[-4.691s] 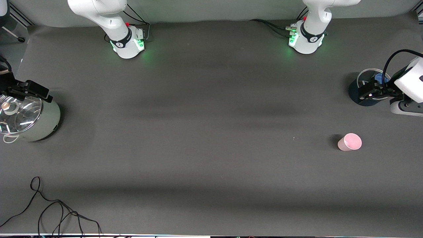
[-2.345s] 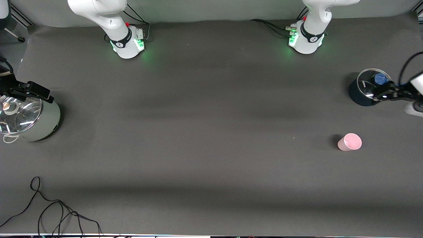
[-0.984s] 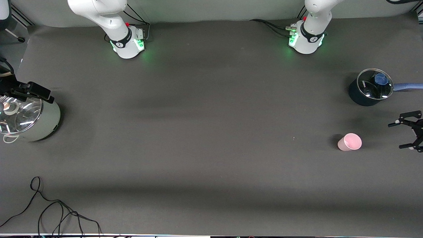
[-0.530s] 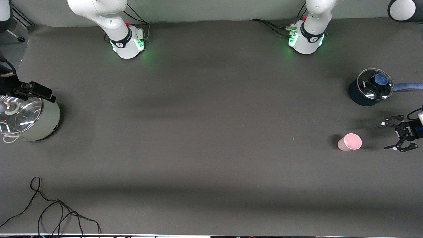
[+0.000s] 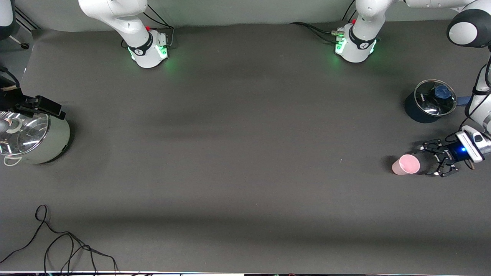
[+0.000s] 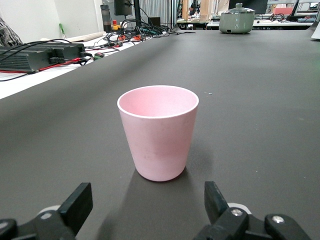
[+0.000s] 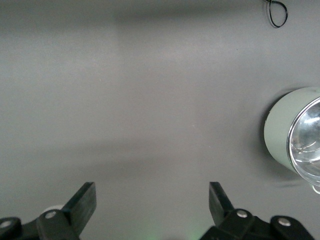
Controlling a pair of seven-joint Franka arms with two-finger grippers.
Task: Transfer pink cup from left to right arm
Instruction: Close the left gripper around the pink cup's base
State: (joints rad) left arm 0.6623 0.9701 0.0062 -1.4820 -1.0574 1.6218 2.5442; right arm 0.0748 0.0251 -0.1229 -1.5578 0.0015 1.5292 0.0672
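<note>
Swinging away from the dark lidded saucepan, the left hand [image 5: 432, 159] is now closing in on the small pale pink tapered plastic cup [image 5: 406, 165].

Low over the grey bench [image 5: 245, 153], the left hand is lining up just beside the pink cup on the side toward the left arm's end, its claw fingers [image 6: 77, 205] spreading wide and holding nothing, the cup not yet between them. Upright and untouched, the cup is standing nearer the front camera than the dark blue saucepan with the glass lid [image 5: 429, 101]. Well apart from the cup, the right hand [image 5: 28, 105] is waiting over the pale green lidded pot [image 5: 32, 134], fingers [image 7: 82, 200] wide open and empty. Judging by this, the task is barely beginning: grasping, lifting, carrying toward the middle and handing over are all remaining.
</note>
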